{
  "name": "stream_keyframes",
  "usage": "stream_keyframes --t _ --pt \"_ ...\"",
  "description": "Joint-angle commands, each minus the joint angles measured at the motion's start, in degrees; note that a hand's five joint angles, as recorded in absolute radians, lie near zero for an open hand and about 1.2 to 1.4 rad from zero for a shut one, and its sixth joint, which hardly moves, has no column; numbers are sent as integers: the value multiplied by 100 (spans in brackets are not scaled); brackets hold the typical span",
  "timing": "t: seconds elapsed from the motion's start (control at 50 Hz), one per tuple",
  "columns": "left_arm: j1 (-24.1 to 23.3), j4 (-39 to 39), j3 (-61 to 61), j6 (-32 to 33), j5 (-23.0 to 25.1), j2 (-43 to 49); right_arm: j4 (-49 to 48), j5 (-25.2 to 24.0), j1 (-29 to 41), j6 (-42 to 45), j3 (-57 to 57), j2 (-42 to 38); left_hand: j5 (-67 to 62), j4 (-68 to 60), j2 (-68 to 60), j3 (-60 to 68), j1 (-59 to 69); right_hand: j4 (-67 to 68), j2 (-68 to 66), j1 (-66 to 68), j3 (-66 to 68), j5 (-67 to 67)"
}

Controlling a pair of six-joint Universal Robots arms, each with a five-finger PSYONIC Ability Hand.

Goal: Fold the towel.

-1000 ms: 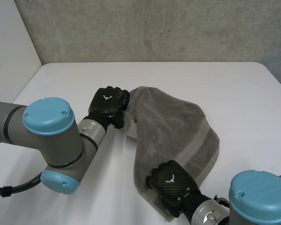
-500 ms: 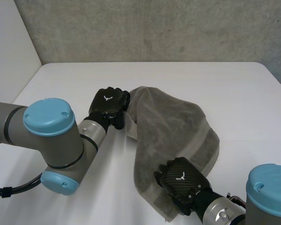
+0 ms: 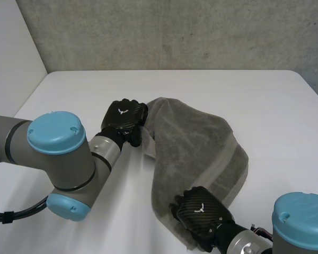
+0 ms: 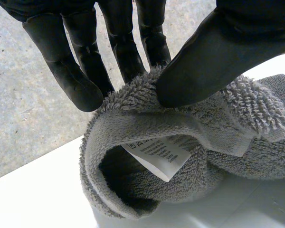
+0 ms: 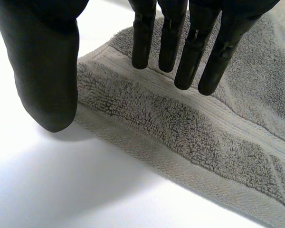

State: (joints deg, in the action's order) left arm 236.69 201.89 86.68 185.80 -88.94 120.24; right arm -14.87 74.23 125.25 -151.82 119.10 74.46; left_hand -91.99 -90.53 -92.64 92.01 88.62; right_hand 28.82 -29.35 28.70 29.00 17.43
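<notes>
Having slid back along the rumpled grey terry towel (image 3: 196,143) on the white desk (image 3: 254,100), the right robot hand (image 3: 201,211), fingers (image 5: 189,57) spread, should pinch its near hem firmly, matching the left robot hand (image 3: 125,117) pinching its far corner.

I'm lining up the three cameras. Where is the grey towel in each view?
Head view: towel runs from the left hand to the right hand on the white table.
Left wrist view: towel, corner pinched by the left hand.
Right wrist view: towel at the right hand's fingertips.
Shared landmark: the white table.
</notes>
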Motion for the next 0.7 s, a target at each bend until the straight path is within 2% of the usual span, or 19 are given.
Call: stream_keyframes --t 0.02,0.6,0.7 --pt "0 -1 7 0 0 0 -95 4 -1 3 -97 -256 2199 1053 1264 -1201 -862 -74 127 -62 -93 65" --pt "-17 -1 7 0 0 0 -192 74 219 -67 -572 -441 2199 1053 1264 -1201 -862 262 -210 275 244 402" --pt "-17 -1 7 0 0 0 -201 74 263 -67 -642 -546 2199 1053 1264 -1201 -862 664 -612 677 646 804"
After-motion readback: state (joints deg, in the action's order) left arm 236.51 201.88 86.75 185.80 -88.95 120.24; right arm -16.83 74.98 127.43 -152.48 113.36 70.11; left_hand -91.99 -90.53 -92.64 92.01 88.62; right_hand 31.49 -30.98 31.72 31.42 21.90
